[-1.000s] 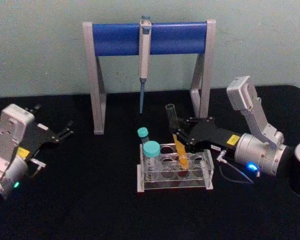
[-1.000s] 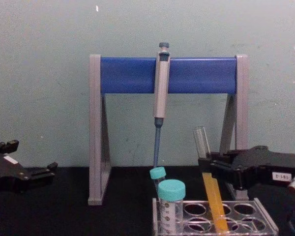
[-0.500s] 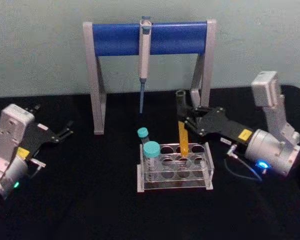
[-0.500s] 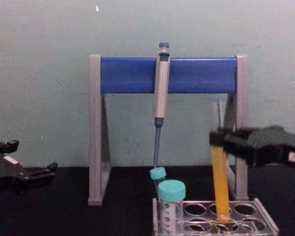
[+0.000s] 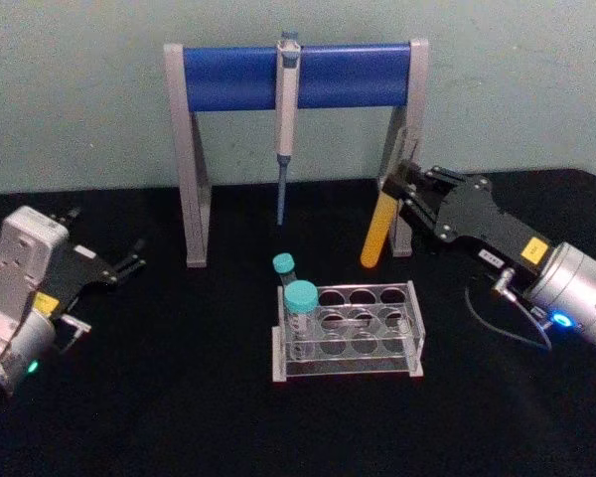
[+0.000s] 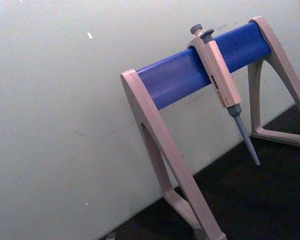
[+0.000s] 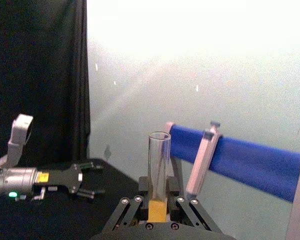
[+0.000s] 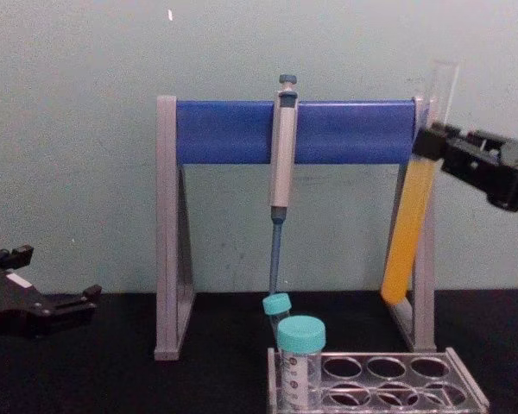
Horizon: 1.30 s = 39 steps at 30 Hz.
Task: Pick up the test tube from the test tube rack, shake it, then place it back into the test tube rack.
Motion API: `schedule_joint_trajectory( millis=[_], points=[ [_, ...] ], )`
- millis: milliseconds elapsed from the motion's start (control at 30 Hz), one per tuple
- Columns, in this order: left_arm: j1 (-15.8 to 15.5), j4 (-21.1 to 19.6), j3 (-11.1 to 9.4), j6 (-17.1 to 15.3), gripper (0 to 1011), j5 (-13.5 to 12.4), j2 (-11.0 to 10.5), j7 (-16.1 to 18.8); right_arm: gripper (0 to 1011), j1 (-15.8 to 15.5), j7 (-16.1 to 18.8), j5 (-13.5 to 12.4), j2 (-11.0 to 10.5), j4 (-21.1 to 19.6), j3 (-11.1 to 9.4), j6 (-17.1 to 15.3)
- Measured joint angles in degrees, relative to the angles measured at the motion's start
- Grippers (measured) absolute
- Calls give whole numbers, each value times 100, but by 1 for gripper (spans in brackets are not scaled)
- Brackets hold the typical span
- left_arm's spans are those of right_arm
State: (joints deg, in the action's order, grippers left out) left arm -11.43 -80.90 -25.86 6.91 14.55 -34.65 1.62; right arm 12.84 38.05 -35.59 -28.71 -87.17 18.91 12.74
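Observation:
My right gripper [image 5: 402,189] is shut on the test tube [image 5: 377,233], a slim clear glass tube with orange-yellow liquid in its lower part. The tube hangs tilted in the air behind and above the clear test tube rack [image 5: 348,333], well clear of its holes. From the chest the test tube [image 8: 407,226] shows in front of the stand's right leg, held near its top by the right gripper [image 8: 433,147]. The right wrist view looks along the test tube [image 7: 158,170], which rises between the fingers [image 7: 130,210]. My left gripper [image 5: 129,263] rests open at the far left.
Two teal-capped tubes [image 5: 300,303] stand in the rack's left end. A grey-and-blue pipette stand [image 5: 296,79] with a hanging pipette [image 5: 284,119] stands behind the rack, its right leg [image 5: 405,159] close to the held tube. Black tabletop lies in front.
My right gripper has lifted the test tube out of the rack and carried it up and back to the right; the tube now tilts. The left arm has not moved.

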Motion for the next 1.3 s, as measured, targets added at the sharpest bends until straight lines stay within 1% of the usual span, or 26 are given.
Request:
schedule_joint_trajectory(
  millis=[100, 233, 467, 567, 667, 733, 800, 900, 1000, 1033, 1100, 1133, 1167, 1300],
  points=[
    [0, 0, 0, 0, 1001, 0, 0, 0, 220, -33, 66, -35, 21, 36, -43, 204],
    [0, 0, 0, 0, 1001, 0, 0, 0, 220, -62, 122, -38, 37, 75, -69, 367],
    [0, 0, 0, 0, 1001, 0, 0, 0, 220, -66, 233, -55, 47, 111, -71, 472],
    [0, 0, 0, 0, 1001, 0, 0, 0, 220, -54, 374, -126, 34, 126, -57, 512],
    [0, 0, 0, 0, 1001, 0, 0, 0, 220, -26, 675, -306, -23, 135, -18, 535],
    [0, 0, 0, 0, 1001, 0, 0, 0, 220, -19, 736, -344, -42, 137, -6, 536],
    [0, 0, 0, 0, 1001, 0, 0, 0, 220, 12, 1060, -536, -142, 137, 46, 522],
    [0, 0, 0, 0, 1001, 0, 0, 0, 220, 36, 1284, -658, -251, 129, 94, 474],
    [0, 0, 0, 0, 1001, 0, 0, 0, 220, 51, 1562, -812, -442, 106, 158, 386],
    [0, 0, 0, 0, 1001, 0, 0, 0, 220, 51, 1562, -812, -442, 106, 158, 386],
    [0, 0, 0, 0, 1001, 0, 0, 0, 220, 37, 1667, -881, -601, 87, 170, 345],
    [0, 0, 0, 0, 1001, 0, 0, 0, 220, 37, 1667, -881, -601, 87, 170, 345],
    [0, 0, 0, 0, 1002, 0, 0, 0, 220, 19, 1693, -901, -678, 82, 170, 341],
    [0, 0, 0, 0, 1002, 0, 0, -1, 220, -31, 1646, -905, -833, 81, 122, 355]
  ],
)
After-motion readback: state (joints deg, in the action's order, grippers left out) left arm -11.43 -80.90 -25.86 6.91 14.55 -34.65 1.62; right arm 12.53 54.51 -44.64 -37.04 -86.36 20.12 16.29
